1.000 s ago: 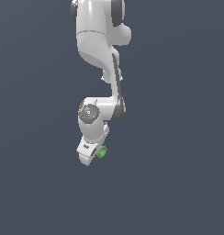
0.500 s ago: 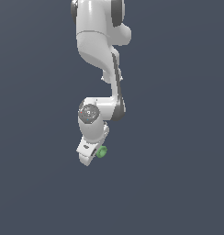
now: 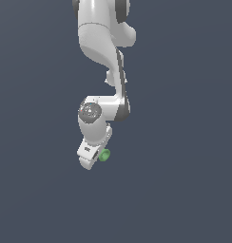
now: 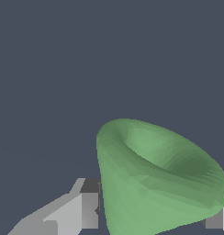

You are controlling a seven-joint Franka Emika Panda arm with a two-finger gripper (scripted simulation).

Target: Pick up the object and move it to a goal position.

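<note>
The object (image 3: 104,154) is a small green cup-shaped cone with a round rim. It sits at the tip of the white arm's hand, in mid-air against the dark grey background. In the wrist view the object (image 4: 155,179) fills the space between the two grey fingers (image 4: 86,209), with its open rim tilted toward the camera. One finger touches its side, and the other shows only at the frame's edge. The gripper (image 3: 101,157) is shut on the object. In the exterior view the fingertips are mostly hidden behind the hand.
The white arm (image 3: 101,42) comes down from the exterior view's top, with its wrist joint (image 3: 91,114) just above the hand. Around it there is only a plain dark grey background. No table, goal marker or other object shows.
</note>
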